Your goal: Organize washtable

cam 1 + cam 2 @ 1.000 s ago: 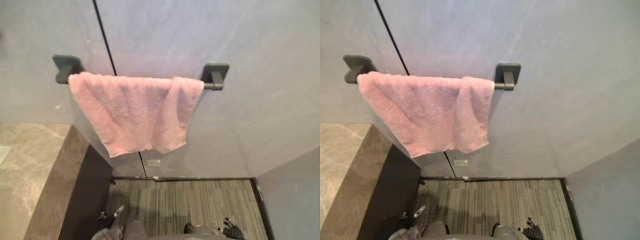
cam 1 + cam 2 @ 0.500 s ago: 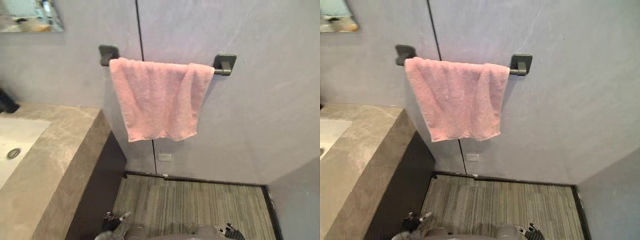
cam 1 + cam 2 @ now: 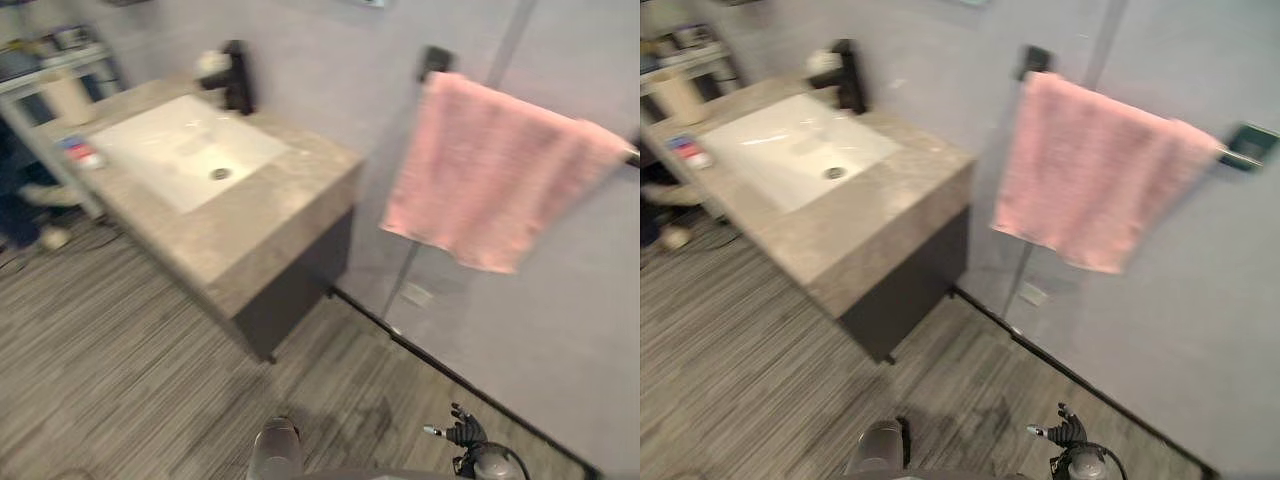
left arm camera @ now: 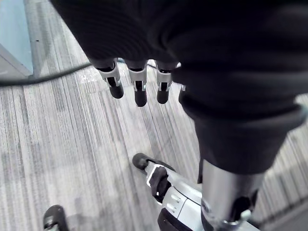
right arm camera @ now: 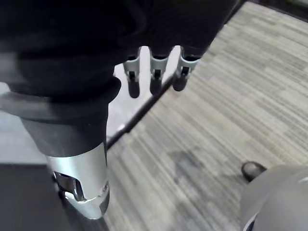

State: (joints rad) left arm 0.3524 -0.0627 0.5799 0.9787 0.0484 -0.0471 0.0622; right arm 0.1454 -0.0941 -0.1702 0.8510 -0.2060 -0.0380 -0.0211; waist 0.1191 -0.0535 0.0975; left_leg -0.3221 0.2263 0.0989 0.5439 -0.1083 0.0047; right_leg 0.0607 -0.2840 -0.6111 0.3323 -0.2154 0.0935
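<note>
**Bathroom corner: washtable ahead and left, both hands empty**

Starting at the left hand [image 4: 137,77]: fingers [image 4: 115,89] straight, a little apart, pointing down at the striped floor [image 4: 57,144], clasping nothing. Same at the right hand [image 5: 156,72]: fingers [image 5: 132,84] straight and loose, nothing between them, hanging low near the dark strip at the foot of the wall. From the head, seen down by the floor, well below the counter top.

Further out, ahead and to the left: the washtable [image 3: 250,240], a stone slab on a dark cabinet, with a white sink [image 3: 150,150] let into it and a black tap [image 3: 237,75] at the back by the wall. Beside the tap, a small white thing [image 3: 210,65]. At the far left edge of the slab, a small red-and-blue item [image 3: 80,152], too blurred to name. Off to the right, a pink towel [image 3: 490,170] draped over a wall rail, well apart from the slab.

Long side of the slab running away toward the far left, near corner turned this way. Judged nearer to it: the left hand, with the right one closer to the towel wall. Nothing within reach yet, so probably a turn and a step toward the slab first. Then an arm raised to counter height, most likely the left.
</note>
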